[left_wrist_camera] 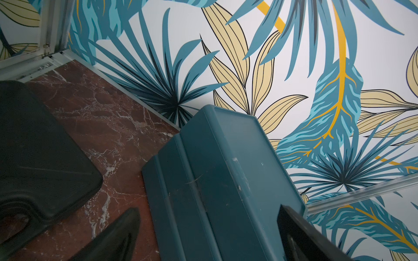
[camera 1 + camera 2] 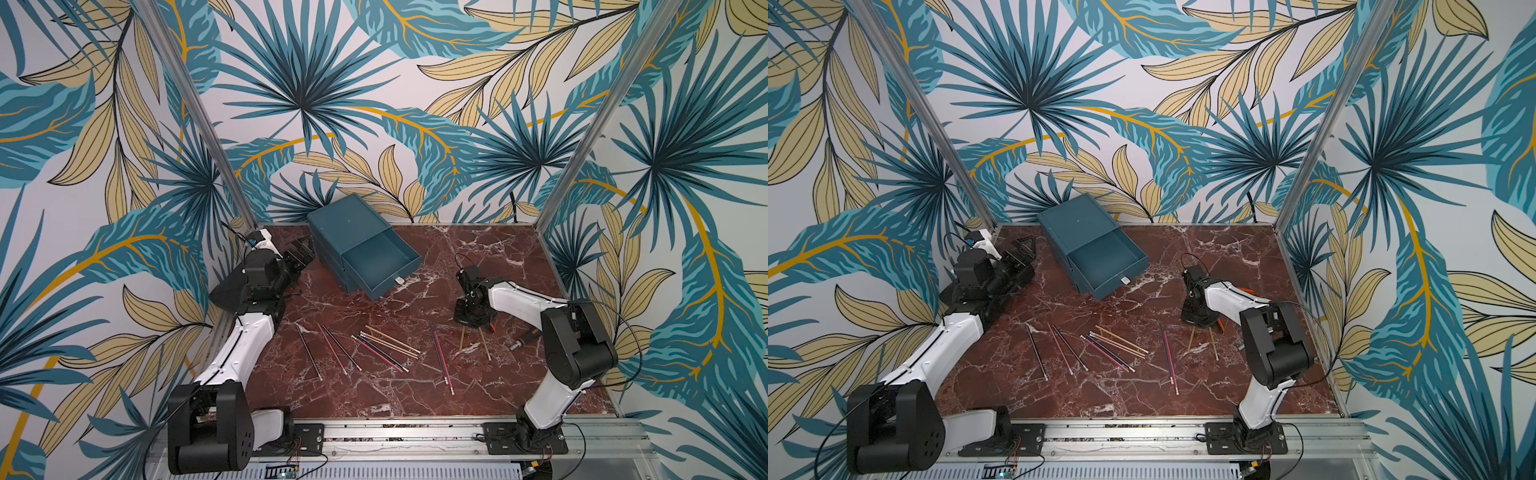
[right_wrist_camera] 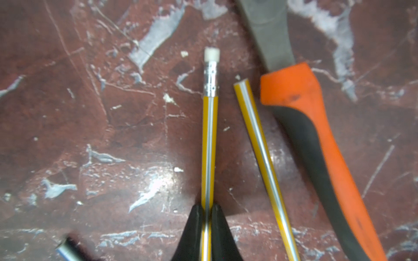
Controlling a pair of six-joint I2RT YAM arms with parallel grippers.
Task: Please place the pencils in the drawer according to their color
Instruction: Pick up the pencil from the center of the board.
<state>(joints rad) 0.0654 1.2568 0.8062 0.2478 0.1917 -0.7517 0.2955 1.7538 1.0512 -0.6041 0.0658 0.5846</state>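
Note:
The right wrist view shows my right gripper (image 3: pixel 208 208) shut on a yellow pencil (image 3: pixel 210 135) with a white eraser end. A second yellow pencil (image 3: pixel 260 158) lies just beside it. In both top views this gripper (image 2: pixel 473 322) (image 2: pixel 1200 322) points down at the table's right side. Several more pencils (image 2: pixel 386 345) (image 2: pixel 1117 345), black, red and yellow, lie scattered at mid-table. The teal drawer chest (image 2: pixel 349 224) (image 2: pixel 1075 224) stands at the back, its top drawer (image 2: pixel 374 257) pulled out and empty. My left gripper (image 2: pixel 301 251) (image 1: pixel 207 239) is open beside the chest (image 1: pixel 226 169).
Orange-handled pliers (image 3: pixel 316 135) (image 2: pixel 521 343) lie right next to the two yellow pencils. A flat black case (image 1: pixel 40 146) sits by the left wall near my left arm. Patterned walls close the table on three sides.

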